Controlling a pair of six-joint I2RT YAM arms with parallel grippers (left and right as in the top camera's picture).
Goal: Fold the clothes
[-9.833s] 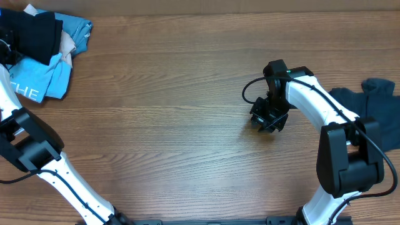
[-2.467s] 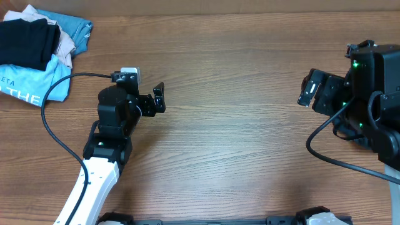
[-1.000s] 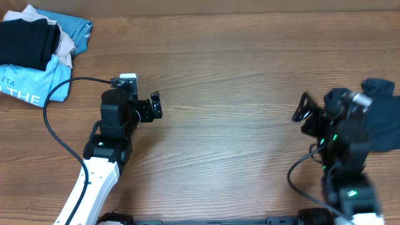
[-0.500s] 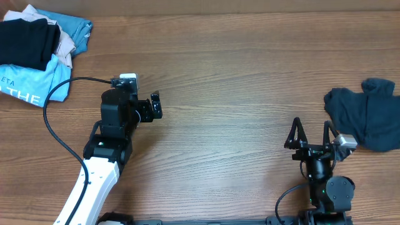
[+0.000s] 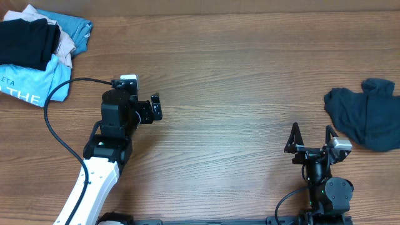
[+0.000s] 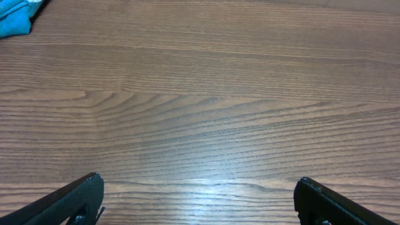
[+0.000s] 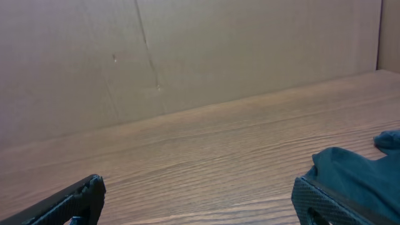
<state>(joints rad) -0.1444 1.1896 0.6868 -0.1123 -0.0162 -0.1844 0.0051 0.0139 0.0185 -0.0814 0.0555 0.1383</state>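
The clothes lie in two places. A crumpled dark slate-blue garment [image 5: 365,115] sits at the right edge of the table, and it also shows at the lower right of the right wrist view [image 7: 362,172]. A black garment [image 5: 25,39] rests on a pile at the far left corner. My right gripper [image 5: 310,139] is open near the front edge, left of the slate-blue garment and apart from it, with nothing between its fingers [image 7: 197,182]. My left gripper [image 5: 156,106] is open over bare wood [image 6: 199,181], well away from the pile.
The pile at the far left also holds a light blue printed shirt [image 5: 37,81], whose corner shows in the left wrist view [image 6: 15,15], and a beige piece [image 5: 65,44]. A brown cardboard wall [image 7: 187,56] stands behind the table. A black cable [image 5: 56,100] loops beside the left arm.
The right arm has drawn back from over the slate-blue garment to the front edge, leaving the garment lying in full view. The left arm has moved away from the pile at the far left.
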